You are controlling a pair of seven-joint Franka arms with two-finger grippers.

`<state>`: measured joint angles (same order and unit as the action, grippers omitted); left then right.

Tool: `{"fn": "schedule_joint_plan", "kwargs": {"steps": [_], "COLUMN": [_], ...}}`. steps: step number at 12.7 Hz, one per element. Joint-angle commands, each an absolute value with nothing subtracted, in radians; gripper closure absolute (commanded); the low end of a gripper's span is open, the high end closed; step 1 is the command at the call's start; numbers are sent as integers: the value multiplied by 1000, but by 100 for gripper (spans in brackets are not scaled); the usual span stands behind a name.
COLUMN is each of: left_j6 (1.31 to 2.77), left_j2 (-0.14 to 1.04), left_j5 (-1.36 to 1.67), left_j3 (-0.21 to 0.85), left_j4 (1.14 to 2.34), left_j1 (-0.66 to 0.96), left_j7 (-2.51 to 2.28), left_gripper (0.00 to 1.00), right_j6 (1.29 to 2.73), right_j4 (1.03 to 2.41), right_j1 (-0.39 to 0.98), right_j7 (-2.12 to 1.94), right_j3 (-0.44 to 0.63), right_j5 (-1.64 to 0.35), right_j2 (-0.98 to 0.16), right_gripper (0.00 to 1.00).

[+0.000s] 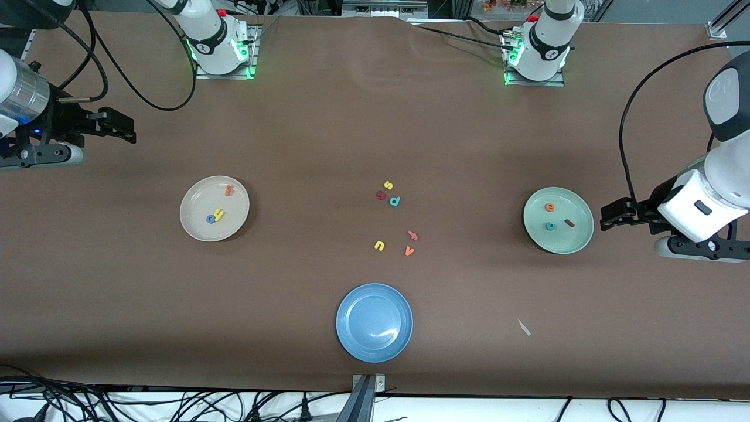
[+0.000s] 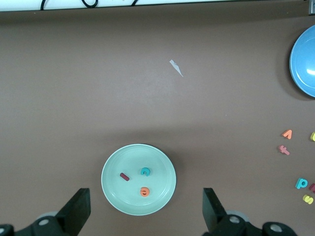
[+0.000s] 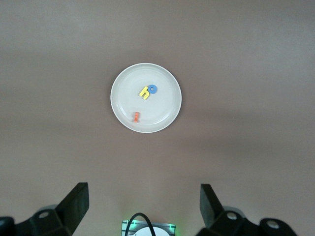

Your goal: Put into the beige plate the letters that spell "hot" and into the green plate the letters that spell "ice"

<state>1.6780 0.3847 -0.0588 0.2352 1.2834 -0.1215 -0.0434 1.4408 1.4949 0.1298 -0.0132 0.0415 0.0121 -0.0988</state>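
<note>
On the beige plate [image 1: 202,231], toward the right arm's end, lie the yellow h [image 1: 220,214] touching the blue o [image 1: 210,219], w/ the orange t [image 1: 228,190] apart near the rim. Green plate [image 1: 577,237], toward the left arm's end, holds orange e [image 1: 549,207], teal c [image 1: 549,226] & dark red i [image 1: 569,223]. Leftover letters [image 1: 395,218] sit mid-table betw. plates; blue plate [image 1: 351,340] nearer the camera. Left gripper [image 1: 609,215] beside the green plate, right gripper [image 1: 120,126] by the table end: both wide open, empty, waiting.
</note>
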Motion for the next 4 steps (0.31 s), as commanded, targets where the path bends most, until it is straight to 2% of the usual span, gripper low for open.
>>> {"fn": "schedule_joint_plan", "kwargs": {"steps": [1, 4], "left_j6": [1687, 1687], "left_j2": [351, 353], "left_j5": [-29, -29], "left_j3": [227, 227], "left_j4": [1322, 1325], "left_j1": [-127, -127], "left_j7": [6, 8], "left_gripper": [0, 0], "right_j6": [1416, 1416], "right_j4": [1463, 1463], "right_j1": [126, 126], "right_j7": [-26, -26], "right_j3": [43, 43], "right_j5": [-9, -9], "right_j2": [-110, -110], "right_gripper": [0, 0]}}
